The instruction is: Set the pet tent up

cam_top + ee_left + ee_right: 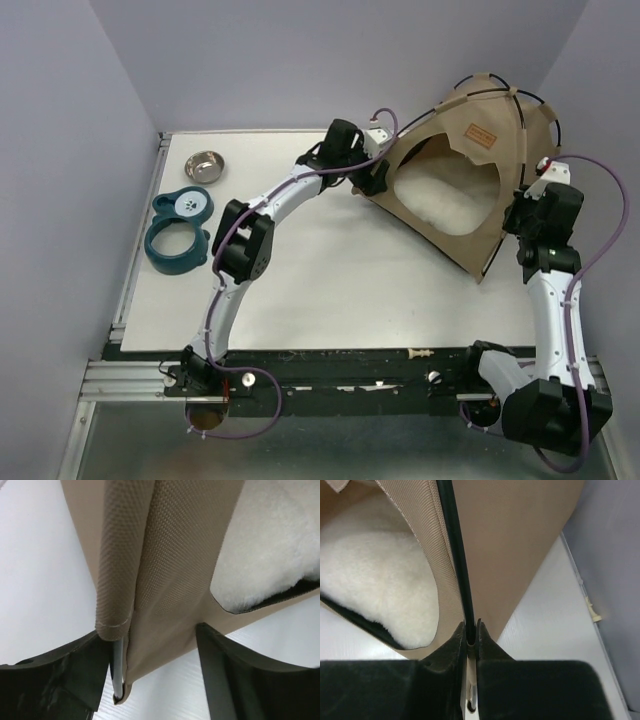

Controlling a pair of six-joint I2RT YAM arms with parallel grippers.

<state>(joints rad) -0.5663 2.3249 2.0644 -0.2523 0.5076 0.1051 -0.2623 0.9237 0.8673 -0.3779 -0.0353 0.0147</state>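
The pet tent stands at the back right of the table, tan fabric with thin black poles and an orange label. White fleece shows in its opening. My left gripper is open at the tent's front left corner. In the left wrist view its fingers straddle the fabric corner, where a silvery pole end sits in a pocket. My right gripper is at the tent's right front edge, shut on a black pole. No pom-pom shows.
A steel bowl and a teal ring-shaped feeder with a paw-print lid lie at the back left. Grey walls close in on the left, back and right. A small white piece lies on the front rail.
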